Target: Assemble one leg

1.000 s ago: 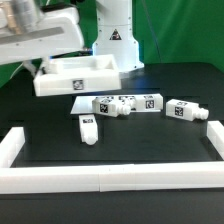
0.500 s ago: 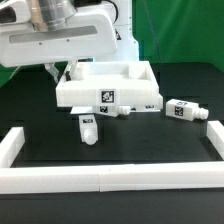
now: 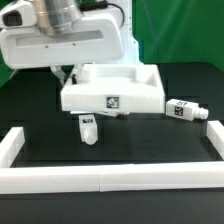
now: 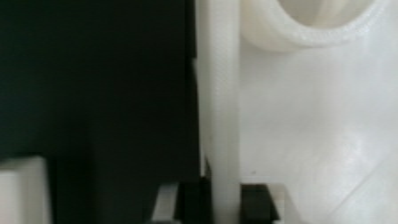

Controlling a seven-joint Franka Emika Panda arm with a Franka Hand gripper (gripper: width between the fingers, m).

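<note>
My gripper [image 3: 66, 80] is shut on the rim wall of the large white square panel [image 3: 115, 90] and holds it in the air over the middle of the black table. In the wrist view the two dark fingers [image 4: 183, 205] clamp the panel's thin white wall [image 4: 222, 120]; the gripper [image 4: 222, 203] sits on that wall. One leg [image 3: 88, 128], a stubby white post with a tag, lies just below the panel's front edge. Another leg [image 3: 183, 110] lies at the exterior view's right. The other legs are hidden behind the panel.
White border rails frame the work area: one along the front [image 3: 110, 180], one at the exterior view's left [image 3: 12, 146], one at its right [image 3: 214, 140]. The arm's white wrist housing [image 3: 60, 40] fills the upper left.
The panel has come from the back left of the table toward the front and right with the gripper, and now covers the legs in the middle. The two visible legs have not moved.
</note>
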